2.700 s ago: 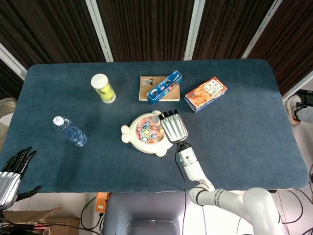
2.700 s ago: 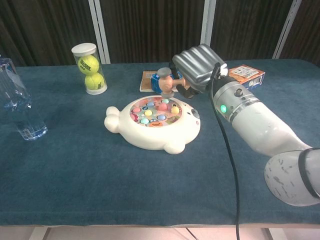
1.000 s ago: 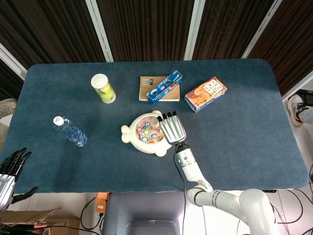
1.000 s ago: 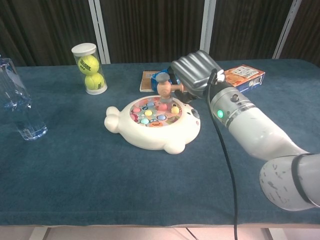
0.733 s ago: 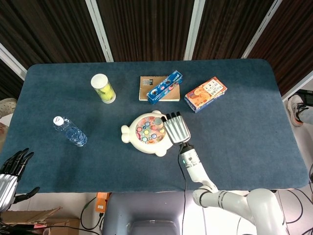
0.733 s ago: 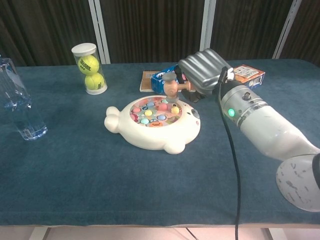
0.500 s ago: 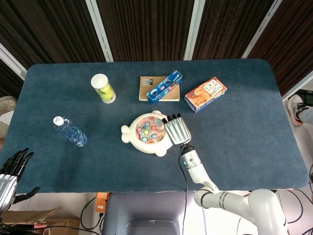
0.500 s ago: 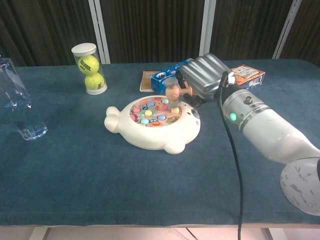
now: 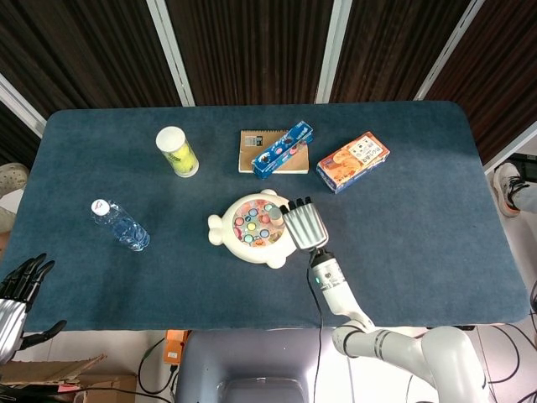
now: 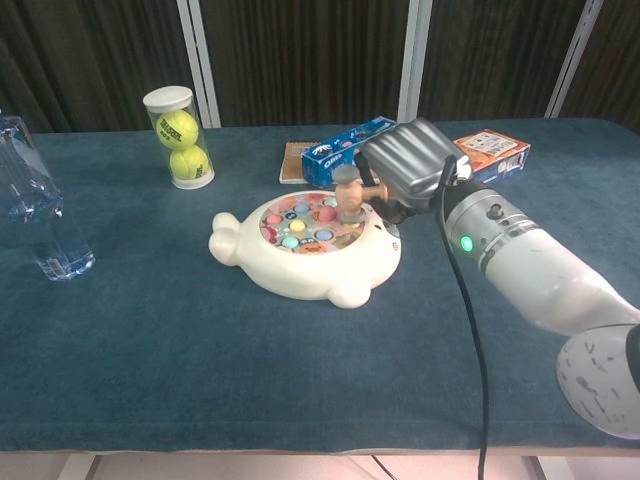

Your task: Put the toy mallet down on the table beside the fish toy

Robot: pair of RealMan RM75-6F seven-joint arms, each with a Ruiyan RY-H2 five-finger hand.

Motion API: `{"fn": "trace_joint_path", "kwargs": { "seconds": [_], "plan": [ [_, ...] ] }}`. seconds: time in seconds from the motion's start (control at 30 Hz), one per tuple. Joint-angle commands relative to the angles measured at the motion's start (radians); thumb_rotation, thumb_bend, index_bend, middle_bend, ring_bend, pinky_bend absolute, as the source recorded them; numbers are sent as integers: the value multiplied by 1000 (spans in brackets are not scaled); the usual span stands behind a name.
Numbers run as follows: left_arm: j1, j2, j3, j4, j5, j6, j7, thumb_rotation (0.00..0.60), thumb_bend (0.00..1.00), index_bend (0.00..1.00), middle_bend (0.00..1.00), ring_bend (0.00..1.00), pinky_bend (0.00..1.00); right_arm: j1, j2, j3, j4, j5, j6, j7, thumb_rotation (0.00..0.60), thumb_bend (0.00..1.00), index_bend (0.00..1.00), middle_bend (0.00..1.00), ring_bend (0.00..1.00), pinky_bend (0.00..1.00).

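The white fish toy (image 9: 248, 230) (image 10: 305, 255) lies near the table's middle, its top set with coloured pegs. My right hand (image 9: 304, 224) (image 10: 412, 160) grips the toy mallet (image 10: 351, 190) by its handle. The mallet's head (image 9: 274, 216) hangs just above the fish toy's right side. My left hand (image 9: 15, 295) hangs in the air near the table's front left edge, holding nothing, fingers apart; the chest view does not show it.
A tennis-ball tube (image 9: 177, 151) (image 10: 178, 137) stands at the back left. A water bottle (image 9: 121, 225) (image 10: 30, 210) stands at the left. A notebook (image 9: 262, 151), a blue biscuit box (image 9: 283, 149) (image 10: 350, 149) and an orange box (image 9: 352, 161) (image 10: 491, 152) lie behind the fish toy.
My right hand has drawn the mallet rightward and toward the robot, over the fish toy's right part. The mallet head now sits lower. The left hand stays put.
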Motion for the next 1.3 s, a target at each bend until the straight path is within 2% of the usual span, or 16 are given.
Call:
{"fn": "trace_joint_path", "kwargs": {
  "seconds": [0.03,0.2,0.33,0.53,0.63,0.93,1.13,1.3],
  "plan": [
    [0,0,0,0,-1,-1,0,600,64,0,0,0,149,-8,20,5,-20,-19,27,29,600,505,1000,757,642,655],
    [-1,-3,1,-2,0,-4,10,600,65,0,0,0,149,-46,77,1,-77,-55,95,89,600,505,1000,757,642,655],
    [-2,-6,2,-6,0,-9,20,600,65,0,0,0,149,-103,138,-29,-118,-95,158,155,600,505,1000,757,642,655],
    [-5,-9,2,-12,-2,-17,34,600,65,0,0,0,149,-197,194,-85,-84,-125,215,285,600,505,1000,757,642,655],
    [-11,-12,1,-15,-5,-31,43,600,64,0,0,0,149,-239,188,-109,-7,-114,200,365,600,504,1000,757,642,655],
    [-25,-19,3,-26,-14,-66,78,600,65,0,0,0,149,-290,61,-145,340,-116,125,634,600,508,1000,757,642,655],
    [-27,-18,1,-30,-23,-72,81,600,65,0,0,0,149,-296,-6,-161,482,-144,117,721,600,507,1000,757,642,655],
    [-26,-16,3,-29,-21,-69,77,600,65,0,0,0,149,-298,-50,-155,554,-150,123,769,600,507,1000,757,639,655]
  ]
}}
